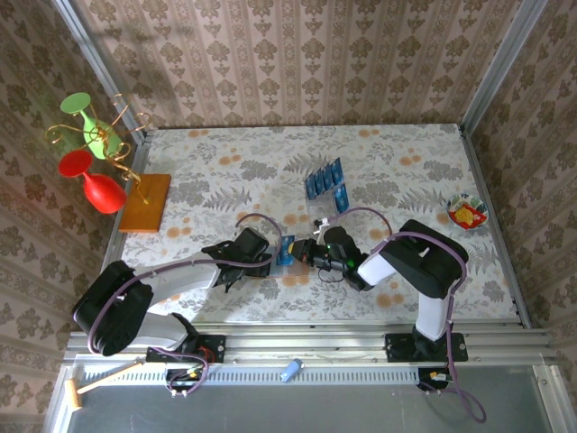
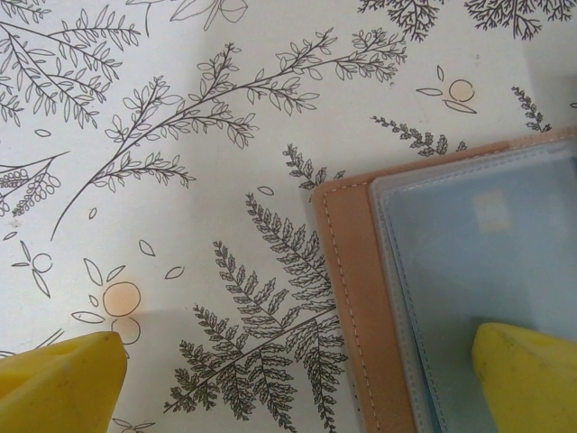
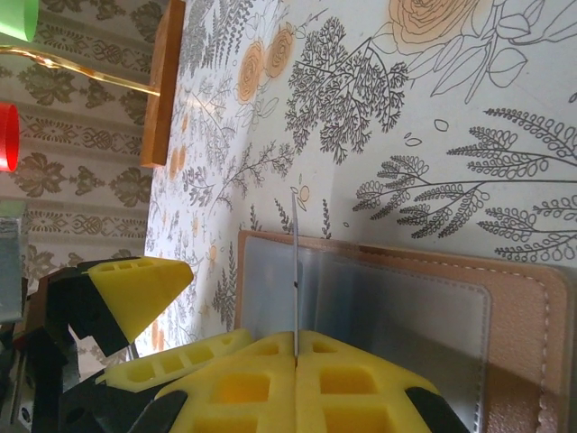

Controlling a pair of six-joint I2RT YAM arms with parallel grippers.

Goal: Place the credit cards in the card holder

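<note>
- the right gripper [image 3: 296, 347] has its yellow fingers pressed together on one credit card [image 3: 295, 257]. the card is seen edge-on, a thin line rising from between the tips.
- the card holder [image 3: 406, 316] lies open and flat on the table [image 3: 433, 135], just past the fingertips, with the card's edge crossing its clear pocket. the card's plane lies roughly parallel to the pocket face, so i judge it must slide along the pocket to go in.
- the left gripper [image 2: 293, 370] stands wide apart and grips nothing. one fingertip is over the card holder [image 2: 451, 271], the other over bare table; i cannot tell whether either touches.
- from above, the card holder [image 1: 284, 252] sits between the two grippers near the front edge. the remaining credit cards [image 1: 325, 180] stand in a row farther back, close together.
- the right wrist view gives the card's edge against the pocket. the left wrist view gives the stitching and what looks like a blue card already under the clear film.
</note>
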